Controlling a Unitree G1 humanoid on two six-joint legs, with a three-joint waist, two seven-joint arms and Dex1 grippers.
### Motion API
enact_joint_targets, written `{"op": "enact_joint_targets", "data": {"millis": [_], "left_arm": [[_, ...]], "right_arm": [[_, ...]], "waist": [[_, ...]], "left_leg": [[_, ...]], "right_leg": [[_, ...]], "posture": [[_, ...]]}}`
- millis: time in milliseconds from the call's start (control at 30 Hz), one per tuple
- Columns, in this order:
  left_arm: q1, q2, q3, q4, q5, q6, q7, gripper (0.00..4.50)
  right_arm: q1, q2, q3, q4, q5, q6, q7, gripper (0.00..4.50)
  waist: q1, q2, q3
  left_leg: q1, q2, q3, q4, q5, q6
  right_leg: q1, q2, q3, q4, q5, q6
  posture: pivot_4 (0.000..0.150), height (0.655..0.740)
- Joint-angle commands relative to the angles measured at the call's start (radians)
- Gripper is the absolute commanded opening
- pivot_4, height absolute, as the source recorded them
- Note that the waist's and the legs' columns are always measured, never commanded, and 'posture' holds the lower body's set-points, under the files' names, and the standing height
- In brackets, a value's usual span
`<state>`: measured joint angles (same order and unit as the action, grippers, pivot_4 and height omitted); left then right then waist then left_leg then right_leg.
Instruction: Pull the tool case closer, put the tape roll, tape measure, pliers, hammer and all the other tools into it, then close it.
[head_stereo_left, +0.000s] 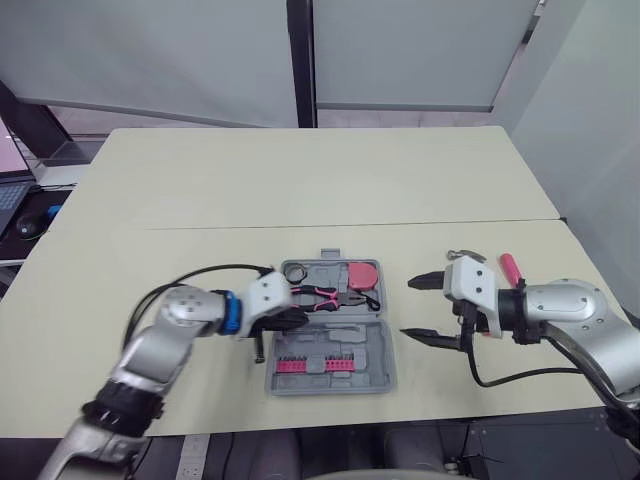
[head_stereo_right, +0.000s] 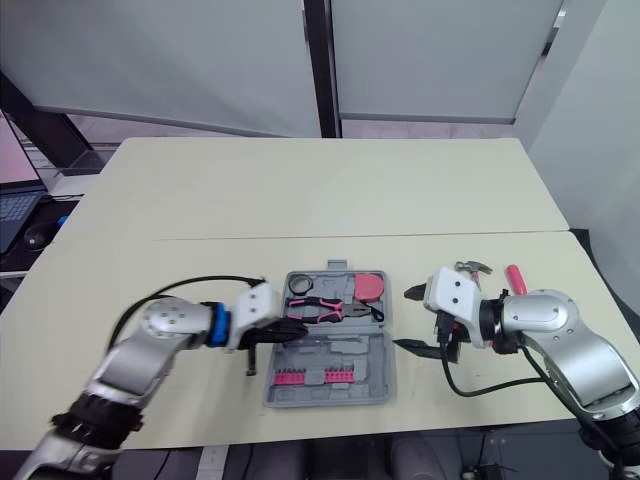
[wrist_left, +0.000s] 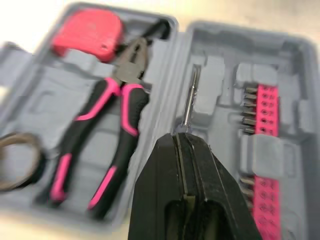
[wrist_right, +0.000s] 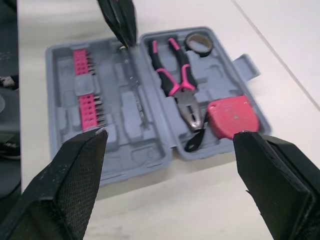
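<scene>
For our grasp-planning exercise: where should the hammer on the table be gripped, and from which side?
Grip the hammer by its pink handle, probably from above with the open right end effector beside it: it lies flat on the table, and the handle is straighter than the metal head.

Tool case open on table

Case: grey throughout. Pliers: pink-and-black handles, dark steel head. Tape measure: pinkish red. Tape roll: black. Bit holders: pink. Screwdriver: silver shaft. Hammer: pink handle. Table: pale cream. Left gripper, right gripper: black fingers, white bodies.
</scene>
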<state>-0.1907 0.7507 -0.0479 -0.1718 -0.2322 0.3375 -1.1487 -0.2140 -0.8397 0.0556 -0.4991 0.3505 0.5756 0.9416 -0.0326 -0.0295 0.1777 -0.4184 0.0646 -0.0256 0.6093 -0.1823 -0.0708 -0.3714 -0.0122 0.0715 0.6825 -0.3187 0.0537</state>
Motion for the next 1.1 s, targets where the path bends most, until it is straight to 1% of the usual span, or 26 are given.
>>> {"op": "enact_joint_targets", "data": {"millis": [33,133,267,400,567,767,833,1100], "left_arm": [[0.078,-0.007,0.178,-0.012,-0.103,-0.043,0.034,0.04],[0.190,-0.024,0.330,0.021,-0.137,-0.079,0.092,0.04],[0.324,-0.060,0.459,0.067,-0.146,-0.135,0.157,0.04],[0.420,-0.113,0.558,0.168,-0.133,-0.196,0.242,0.96],[0.485,-0.162,0.613,0.219,-0.150,-0.224,0.308,2.51],[0.576,-0.212,0.624,0.180,-0.174,-0.217,0.348,4.41],[0.600,-0.228,0.620,0.146,-0.182,-0.211,0.363,4.46],[0.635,-0.249,0.617,0.074,-0.202,-0.191,0.413,4.46]], "right_arm": [[0.045,-0.011,-0.127,0.042,0.010,-0.034,-0.029,4.50],[0.129,-0.033,-0.220,0.122,-0.022,-0.096,-0.036,4.50],[0.204,-0.045,-0.327,0.234,-0.060,-0.183,-0.053,4.50],[0.279,-0.050,-0.409,0.366,-0.101,-0.276,-0.069,4.50],[0.378,-0.048,-0.441,0.507,-0.156,-0.399,-0.071,4.50],[0.454,-0.045,-0.498,0.567,-0.125,-0.401,-0.066,4.50],[0.471,-0.049,-0.500,0.577,-0.125,-0.403,-0.053,4.50],[0.454,-0.060,-0.488,0.617,-0.133,-0.409,-0.041,4.50]], "waist": [[0.002,0.000,0.000],[0.007,0.000,0.000],[0.003,0.000,0.000],[0.002,-0.001,0.000],[0.004,-0.002,-0.001],[-0.001,-0.001,-0.001],[-0.001,-0.002,-0.002],[0.000,-0.002,-0.003]], "left_leg": [[0.000,0.000,0.000,0.000,0.000,0.000],[0.000,-0.001,0.000,0.000,0.000,0.000],[0.001,-0.002,0.002,0.000,0.000,0.000],[0.002,-0.001,0.002,0.000,0.000,0.000],[0.002,-0.001,0.002,0.001,0.000,0.000],[0.003,-0.001,0.003,0.001,0.000,0.000],[0.003,-0.001,0.003,0.001,0.000,0.000],[0.003,-0.001,0.003,0.001,0.000,0.000]], "right_leg": [[0.000,0.000,0.000,0.000,0.000,0.000],[0.001,-0.002,0.000,-0.001,0.000,0.000],[0.001,-0.003,0.000,-0.001,0.000,0.000],[0.002,-0.002,0.000,-0.001,0.000,0.000],[0.002,-0.002,0.000,-0.001,0.000,0.000],[0.002,-0.003,0.002,-0.001,-0.001,-0.001],[0.002,-0.002,0.002,-0.001,-0.004,0.002],[0.002,-0.003,0.003,-0.001,-0.005,-0.001]], "posture": [[0.150,0.7400],[0.150,0.7400],[0.150,0.7400],[0.150,0.7400],[0.150,0.7400],[0.150,0.7400],[0.150,0.7400],[0.150,0.7400]]}}
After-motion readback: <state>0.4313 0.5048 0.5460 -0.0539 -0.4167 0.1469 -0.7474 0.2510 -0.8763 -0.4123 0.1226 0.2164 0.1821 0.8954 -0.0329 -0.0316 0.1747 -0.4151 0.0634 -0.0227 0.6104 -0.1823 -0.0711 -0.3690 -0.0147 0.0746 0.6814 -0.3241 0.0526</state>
